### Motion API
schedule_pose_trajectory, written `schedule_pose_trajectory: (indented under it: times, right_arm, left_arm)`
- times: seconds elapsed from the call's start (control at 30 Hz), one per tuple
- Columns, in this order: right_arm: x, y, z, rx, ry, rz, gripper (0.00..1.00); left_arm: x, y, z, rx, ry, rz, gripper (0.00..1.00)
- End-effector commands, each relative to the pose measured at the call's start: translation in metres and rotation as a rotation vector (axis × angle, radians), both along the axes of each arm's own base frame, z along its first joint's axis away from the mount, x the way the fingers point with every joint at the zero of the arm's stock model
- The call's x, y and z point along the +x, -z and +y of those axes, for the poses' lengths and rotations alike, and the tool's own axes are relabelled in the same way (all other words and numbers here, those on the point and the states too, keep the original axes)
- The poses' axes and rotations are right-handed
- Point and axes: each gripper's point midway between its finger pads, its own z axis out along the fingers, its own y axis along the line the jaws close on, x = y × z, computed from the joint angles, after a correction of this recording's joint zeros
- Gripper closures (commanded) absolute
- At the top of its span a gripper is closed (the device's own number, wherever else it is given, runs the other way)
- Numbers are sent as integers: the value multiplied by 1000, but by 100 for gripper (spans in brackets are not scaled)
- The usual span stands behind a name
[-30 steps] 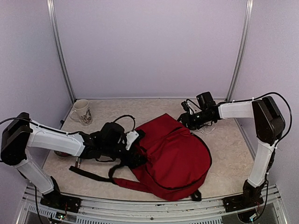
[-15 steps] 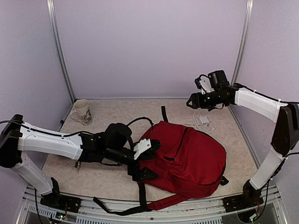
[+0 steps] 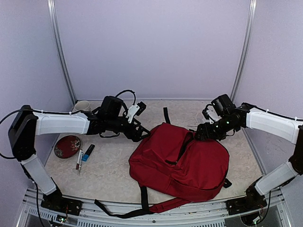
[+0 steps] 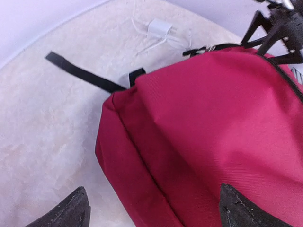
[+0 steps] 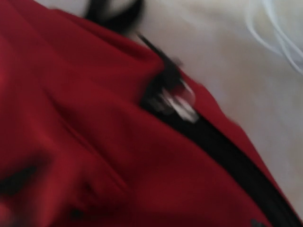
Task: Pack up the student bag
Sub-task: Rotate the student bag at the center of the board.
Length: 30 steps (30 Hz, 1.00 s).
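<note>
The student bag (image 3: 182, 163) is a dark-red backpack lying flat in the middle of the table, black straps trailing off its near edge. My left gripper (image 3: 142, 133) hovers at its far-left corner. In the left wrist view the fingertips (image 4: 71, 213) stand wide apart, open, straddling the bag's (image 4: 213, 118) side seam without pinching it. My right gripper (image 3: 201, 134) is low over the bag's far-right edge by the zipper. Its own view is blurred, showing red fabric (image 5: 94, 156) and a zipper pull (image 5: 177, 99). From the left wrist view the right gripper (image 4: 272, 33) looks spread, holding nothing.
A dark-red bowl (image 3: 67, 145) and two pens (image 3: 79, 159) lie at the left. A mug (image 3: 81, 105) stands behind my left arm at the back left. A white charger with cable (image 4: 161, 28) lies behind the bag. A loose black strap (image 3: 123, 211) runs along the front edge.
My left arm has pulled back toward the rear left, uncovering the bowl and pens. My right arm has moved over the bag's far-right edge. The bag barely moved in the last half second.
</note>
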Motion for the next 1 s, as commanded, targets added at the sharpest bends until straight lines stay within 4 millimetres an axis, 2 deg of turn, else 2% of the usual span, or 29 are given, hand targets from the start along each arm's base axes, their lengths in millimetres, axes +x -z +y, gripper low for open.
schedule_pose_trajectory:
  times: [0.0, 0.03, 0.17, 0.27, 0.37, 0.4, 0.47, 0.53, 0.63, 0.73, 0.8, 0.87, 0.93, 0.97]
  right_arm:
    - [-39, 17, -40, -85, 129, 84, 4]
    - [-47, 20, -44, -86, 145, 97, 1]
    - [-64, 19, -54, -80, 192, 134, 0]
    - [-77, 29, -58, -74, 207, 170, 0]
    - [-84, 50, -44, -8, 150, 202, 2]
    - [-85, 59, -40, 8, 131, 213, 6]
    - [-73, 62, -31, 44, 104, 191, 27]
    - [-49, 58, -26, 54, 96, 135, 40]
    - [12, 33, -9, 58, 52, -36, 39]
    - [67, 12, 32, 124, -57, -122, 41]
    - [91, 5, 61, 176, -128, -129, 42]
    - [105, -4, 89, 207, -196, -142, 43]
    - [112, -18, 110, 238, -252, -161, 42]
    - [116, -33, 118, 260, -270, -185, 42]
  left_arm:
    - [-4, 49, 0, 68, -12, 130, 9]
    - [-6, 53, -1, 59, -5, 138, 9]
    - [-20, 65, -8, 42, 41, 180, 9]
    - [-32, 78, -15, 66, 85, 205, 7]
    - [-45, 91, -19, 104, 121, 212, 7]
    - [-49, 95, -19, 112, 125, 218, 8]
    - [-56, 95, -17, 108, 135, 226, 9]
    - [-68, 91, -14, 90, 159, 222, 9]
    - [-98, 85, -13, 80, 224, 184, 10]
    - [-143, 85, -21, 106, 320, 156, 10]
    - [-174, 85, -26, 118, 382, 147, 10]
    - [-201, 81, -29, 113, 434, 142, 10]
    - [-219, 73, -28, 95, 456, 131, 9]
    - [-224, 66, -26, 78, 461, 127, 9]
